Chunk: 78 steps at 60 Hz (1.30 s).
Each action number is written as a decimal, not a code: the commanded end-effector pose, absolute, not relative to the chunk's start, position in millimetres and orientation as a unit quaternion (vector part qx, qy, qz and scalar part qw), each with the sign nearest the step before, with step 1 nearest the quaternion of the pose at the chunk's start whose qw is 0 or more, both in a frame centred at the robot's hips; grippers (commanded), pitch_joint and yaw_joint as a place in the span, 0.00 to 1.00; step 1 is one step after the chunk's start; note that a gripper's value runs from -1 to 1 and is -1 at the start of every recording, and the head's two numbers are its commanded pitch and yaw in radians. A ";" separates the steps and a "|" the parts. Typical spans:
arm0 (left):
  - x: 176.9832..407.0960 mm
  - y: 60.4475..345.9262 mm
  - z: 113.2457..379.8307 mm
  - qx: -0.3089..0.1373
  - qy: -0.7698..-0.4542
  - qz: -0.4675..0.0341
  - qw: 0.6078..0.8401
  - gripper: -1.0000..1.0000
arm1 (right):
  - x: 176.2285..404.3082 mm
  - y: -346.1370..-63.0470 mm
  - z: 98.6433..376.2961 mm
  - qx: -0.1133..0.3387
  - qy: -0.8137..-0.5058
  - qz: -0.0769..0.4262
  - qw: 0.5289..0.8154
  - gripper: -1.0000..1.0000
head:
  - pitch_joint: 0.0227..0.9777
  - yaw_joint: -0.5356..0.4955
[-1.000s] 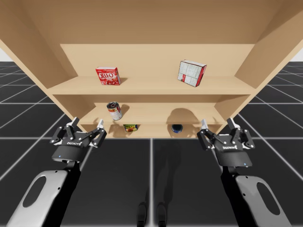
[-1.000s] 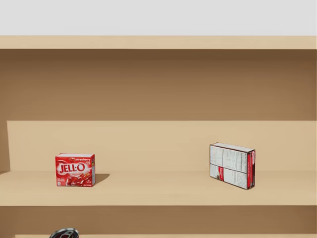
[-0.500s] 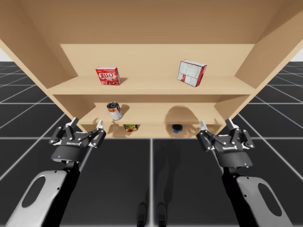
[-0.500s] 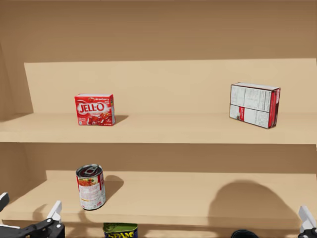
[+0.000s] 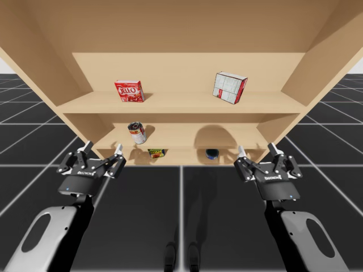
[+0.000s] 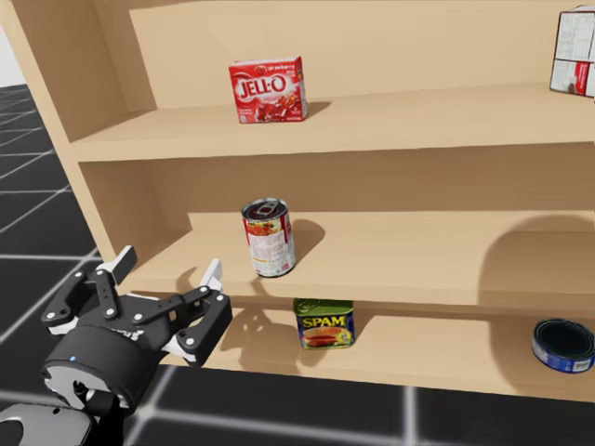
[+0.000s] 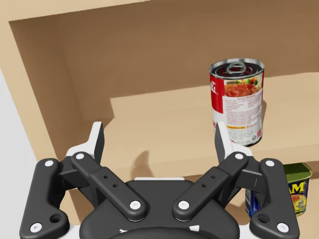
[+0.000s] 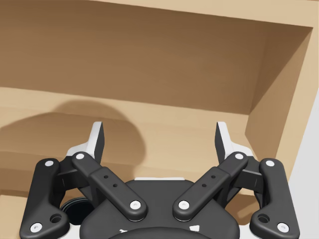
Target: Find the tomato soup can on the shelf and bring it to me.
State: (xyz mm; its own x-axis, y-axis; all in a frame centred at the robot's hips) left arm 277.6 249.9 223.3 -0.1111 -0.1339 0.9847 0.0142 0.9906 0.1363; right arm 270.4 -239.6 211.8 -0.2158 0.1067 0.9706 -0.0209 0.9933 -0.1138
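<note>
The wooden shelf [image 5: 187, 68] has three boards, top, middle and bottom, and everything here sits on it or just in front of it. My left gripper [image 5: 104, 148] hangs in front of the shelf's left end, about level with the middle and bottom boards. Its fingers are spread wide, with nothing between them and nothing touching them. My right gripper [image 5: 255, 148] hangs the same way in front of the shelf's right end, fingers spread and empty, and faces a bare stretch of the middle board where a rounded shadow falls. A white-and-red box [image 5: 229, 87] stands on the shelf's top board toward its right end, turned at an angle. A smaller red box [image 5: 129, 90] stands upright on the same board, toward the left end. The red-and-white can [image 5: 136, 132] that I am after stands upright on the middle board, left of the shelf's centre and near the front edge, with its pull-tab lid up. In the left wrist view it is ahead of my gripper, in line with one finger rather than between the two, and well apart from it. A squat blue-and-yellow can [image 6: 325, 323] with a green top sits on the bottom board, left of the shelf's centre. A flat blue round can [image 6: 563, 345] sits on that board too, further toward the right end.
</note>
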 end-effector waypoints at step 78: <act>347.1 189.4 243.0 -0.044 -0.681 -0.025 0.731 0.00 | 270.7 -248.1 210.7 -0.039 -0.776 0.038 0.628 0.00 | 0.55 0.76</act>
